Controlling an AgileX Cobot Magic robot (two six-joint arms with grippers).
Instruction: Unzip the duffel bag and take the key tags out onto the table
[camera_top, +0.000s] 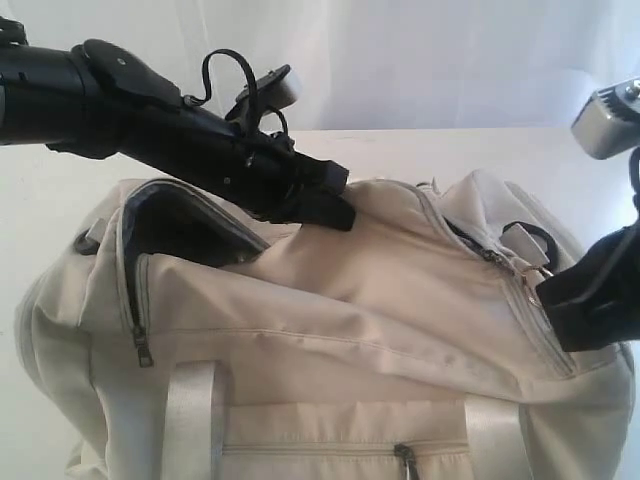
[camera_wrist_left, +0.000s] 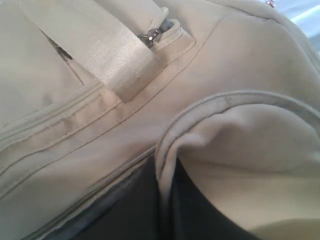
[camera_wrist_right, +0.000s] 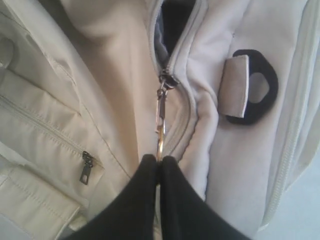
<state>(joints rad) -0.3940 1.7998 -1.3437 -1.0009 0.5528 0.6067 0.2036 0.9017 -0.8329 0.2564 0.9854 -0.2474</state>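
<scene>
I read right fingers (camera_wrist_right: 142, 200) pinching the zipper pull (camera_wrist_right: 160, 107), left fingers (camera_wrist_left: 200, 220) clamped on the duffel bag (camera_top: 380, 290) edge, dark ring (camera_wrist_right: 267, 85) beside zipper

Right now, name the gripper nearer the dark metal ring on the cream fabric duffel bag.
Right. The right gripper pinches the metal zipper pull beside the dark ring; the left gripper sits farther along the duffel bag.

Cream duffel bag (camera_top: 380, 290), partly unzipped, on table (camera_top: 420, 150)
</scene>
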